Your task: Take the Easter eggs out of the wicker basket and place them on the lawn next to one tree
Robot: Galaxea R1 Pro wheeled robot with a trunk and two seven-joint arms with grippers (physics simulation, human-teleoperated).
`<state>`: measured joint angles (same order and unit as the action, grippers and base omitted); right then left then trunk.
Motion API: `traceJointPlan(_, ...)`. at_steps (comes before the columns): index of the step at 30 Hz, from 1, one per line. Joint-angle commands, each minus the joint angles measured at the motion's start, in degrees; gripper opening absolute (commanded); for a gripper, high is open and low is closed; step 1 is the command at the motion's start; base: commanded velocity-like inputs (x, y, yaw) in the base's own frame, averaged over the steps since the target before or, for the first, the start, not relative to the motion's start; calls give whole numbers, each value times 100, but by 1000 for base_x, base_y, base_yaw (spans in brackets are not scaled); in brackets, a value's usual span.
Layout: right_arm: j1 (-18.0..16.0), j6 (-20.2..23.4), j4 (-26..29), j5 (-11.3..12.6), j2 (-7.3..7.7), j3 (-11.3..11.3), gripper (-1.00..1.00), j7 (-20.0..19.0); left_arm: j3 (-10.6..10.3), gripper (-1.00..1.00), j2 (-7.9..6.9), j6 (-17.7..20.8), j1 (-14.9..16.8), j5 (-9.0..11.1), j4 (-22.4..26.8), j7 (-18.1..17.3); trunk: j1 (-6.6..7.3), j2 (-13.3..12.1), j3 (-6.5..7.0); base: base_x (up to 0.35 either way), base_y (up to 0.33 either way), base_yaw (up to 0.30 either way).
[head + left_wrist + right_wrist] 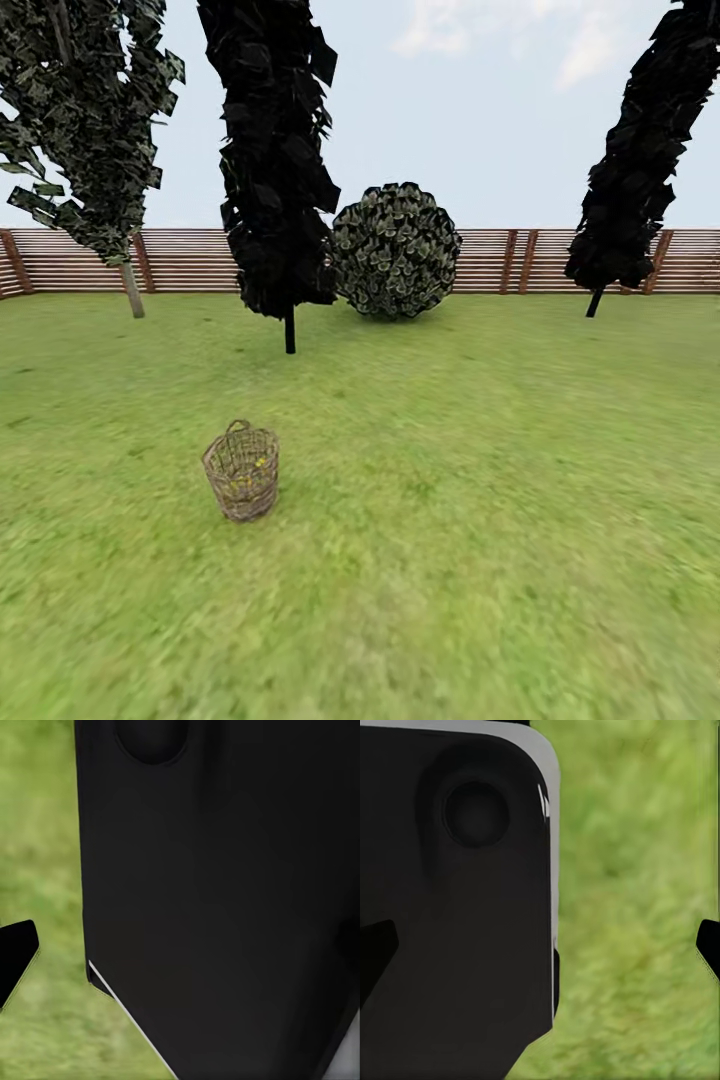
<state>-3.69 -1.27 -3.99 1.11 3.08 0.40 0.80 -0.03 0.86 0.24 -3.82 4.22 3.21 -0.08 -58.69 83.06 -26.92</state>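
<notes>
The wicker basket (241, 472) stands upright on the lawn (470, 520), left of centre and some way ahead of me in the head view. Yellow specks of the Easter eggs (262, 463) show through its open weave; I cannot make out single eggs. A tree (131, 288) with a pale trunk and grey-green leaves stands at the far left by the fence. In the right wrist view my right gripper (540, 949) is open, its dark fingertips (375, 952) wide apart over grass. In the left wrist view, one fingertip (15, 954) of my left gripper (180, 952) sits at the frame's edge.
Two near-black trees with thin black trunks (290, 330) (596, 300) and a round leafy bush (395, 250) stand beyond the basket. A brown slat fence (500, 260) rings the garden. My own black body (225, 900) blocks much of both wrist views.
</notes>
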Motion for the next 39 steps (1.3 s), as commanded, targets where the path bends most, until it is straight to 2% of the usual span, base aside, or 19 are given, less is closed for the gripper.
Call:
traceJointPlan(1, -9, -13, -15, 11, -1, 3, 100, 7, -3, 100, 1, 3, -5, 44, 13, -1, -3, 2, -4, 331, 0, -14)
traceJointPlan(23, -9, -4, -14, 3, -3, 4, 100, 0, -3, 100, -5, 3, -5, 44, 13, -1, -3, 2, -4, 331, 0, -1)
traceJointPlan(28, -79, -12, -54, -9, 126, 9, 100, -33, -16, 100, -167, -15, -22, 27, 121, -18, -3, 2, -4, 0, 0, 0)
traceJointPlan(31, -91, -24, -57, -12, 81, 9, 100, -20, -22, 100, -263, -11, -22, 27, 112, -18, -3, 2, -4, 0, 0, 0)
traceJointPlan(34, -95, -27, -57, -21, -5, 13, 100, -13, -23, 100, -281, -11, -22, 27, 110, -18, -3, 2, -4, 0, 0, 0)
traceJointPlan(39, -97, -31, -1, 9, -24, -19, 100, -18, 8, 100, -309, -7, -22, 49, 149, -18, -3, 2, -5, 0, 0, 1)
